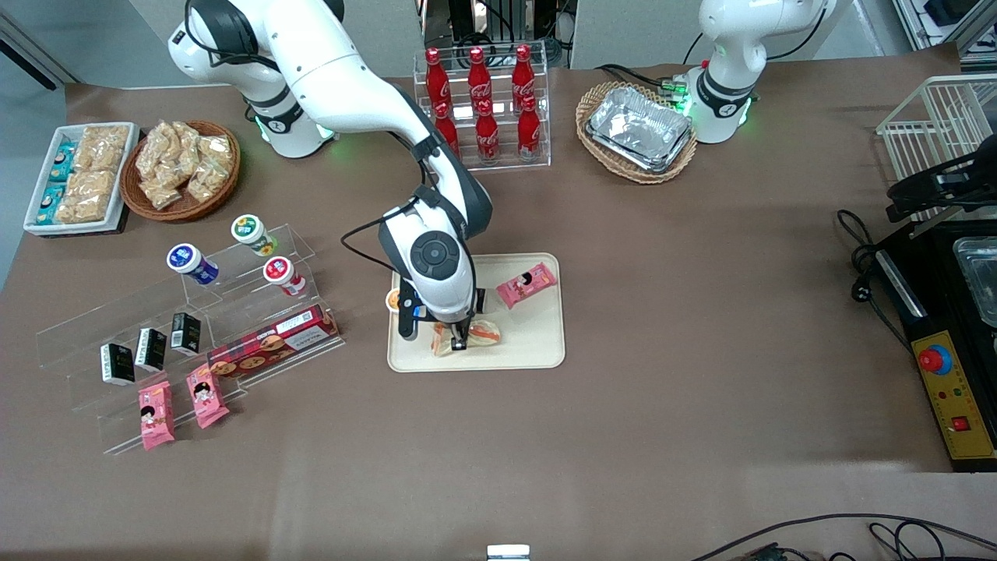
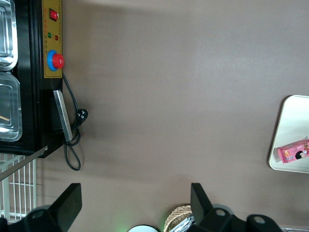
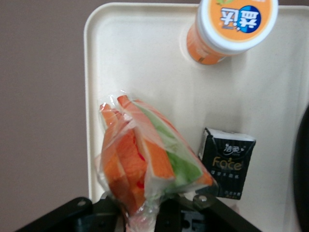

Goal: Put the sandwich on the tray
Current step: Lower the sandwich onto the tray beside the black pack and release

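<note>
Nearest the front camera, two pink snack packets [image 1: 181,411] lean at the foot of a clear acrylic stand [image 1: 179,327] toward the working arm's end of the table [image 1: 701,327]. Farther from that camera, near the table's middle, lies the cream tray [image 1: 537,343]. The gripper [image 1: 458,341] hangs low over the tray, close to its near edge, and the sandwich [image 1: 483,333] sits at its fingertips. A third pink packet [image 1: 527,284] lies at the tray's corner farthest from the front camera, toward the parked arm's end.

From the front, the arm hides much of the tray. The right wrist view supplies what is hidden: an orange-capped bottle [image 3: 231,26] standing near one corner of the tray [image 3: 140,53], and a small black carton [image 3: 228,162] lying just beside the sandwich [image 3: 145,159]. It also shows the jaws drawn narrow on the wrap at the wedge's end, orange and green filling fanning away from them. Whether the wedge rests on the tray cannot be told. The left wrist view adds only the tray's edge [image 2: 280,125] and the pink packet [image 2: 293,151].
</note>
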Motion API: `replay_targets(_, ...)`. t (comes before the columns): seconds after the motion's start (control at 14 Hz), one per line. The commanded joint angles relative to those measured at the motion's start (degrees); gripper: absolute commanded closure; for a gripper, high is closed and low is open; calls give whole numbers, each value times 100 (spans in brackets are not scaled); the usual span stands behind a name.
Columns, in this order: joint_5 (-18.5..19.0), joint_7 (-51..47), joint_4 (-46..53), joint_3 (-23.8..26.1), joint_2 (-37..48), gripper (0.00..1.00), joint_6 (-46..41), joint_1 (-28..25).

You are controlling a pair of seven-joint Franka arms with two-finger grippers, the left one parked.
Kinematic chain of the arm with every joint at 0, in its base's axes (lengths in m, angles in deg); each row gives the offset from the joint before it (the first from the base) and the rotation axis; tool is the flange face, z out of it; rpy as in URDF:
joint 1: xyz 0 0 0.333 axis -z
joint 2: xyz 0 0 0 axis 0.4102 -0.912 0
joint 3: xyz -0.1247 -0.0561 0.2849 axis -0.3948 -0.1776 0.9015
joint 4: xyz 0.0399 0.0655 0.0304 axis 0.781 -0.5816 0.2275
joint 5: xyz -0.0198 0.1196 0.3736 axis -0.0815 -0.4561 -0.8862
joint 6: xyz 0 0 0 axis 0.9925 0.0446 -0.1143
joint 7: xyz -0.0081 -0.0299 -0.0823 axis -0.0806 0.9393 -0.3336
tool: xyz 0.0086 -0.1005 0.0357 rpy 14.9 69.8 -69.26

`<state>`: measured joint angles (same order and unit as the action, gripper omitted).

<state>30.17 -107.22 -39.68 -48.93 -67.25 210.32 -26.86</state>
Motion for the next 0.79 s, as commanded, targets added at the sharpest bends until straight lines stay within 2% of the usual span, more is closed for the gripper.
replay_targets(0.0,-178,120,386,0,-287,100,-5,-34)
replay_targets(0.36,-187,-56,474,0,-533,100,101,-95)
replay_targets(0.43,-187,-161,457,0,-559,85,101,-78)
replay_targets(0.5,-178,-196,448,-8,-577,76,110,-78)
replay_targets(0.57,-178,-205,439,-9,-568,61,101,-78)
replay_targets(0.71,-135,-179,404,-35,-533,48,75,-8)
